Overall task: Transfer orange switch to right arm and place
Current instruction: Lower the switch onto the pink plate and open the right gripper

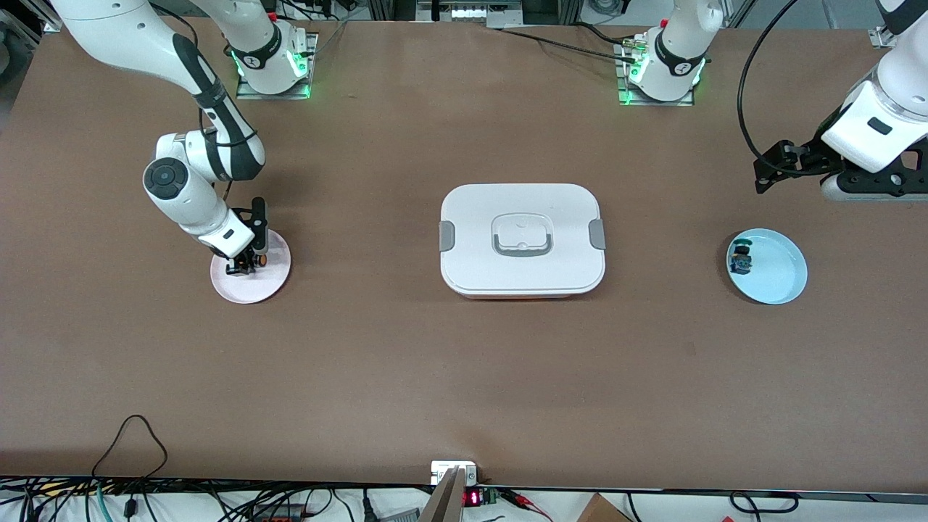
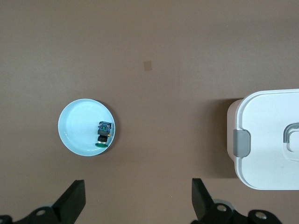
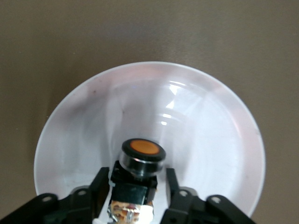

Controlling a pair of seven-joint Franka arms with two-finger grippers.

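The orange switch (image 3: 141,156), a black cylinder with an orange cap, stands on the pink plate (image 3: 210,130) at the right arm's end of the table. My right gripper (image 3: 137,179) is down over this plate with its fingers on either side of the switch's body. A narrow gap shows at one finger, and the jaws are half open. In the front view the right gripper (image 1: 243,264) hides most of the switch (image 1: 262,258) on the pink plate (image 1: 270,284). My left gripper (image 1: 763,174) is open and empty, up in the air near the blue plate.
A light blue plate (image 1: 779,279) at the left arm's end holds a small dark part with a teal-green cap (image 1: 741,259); both show in the left wrist view (image 2: 74,130). A white lidded container (image 1: 522,239) stands at the table's middle.
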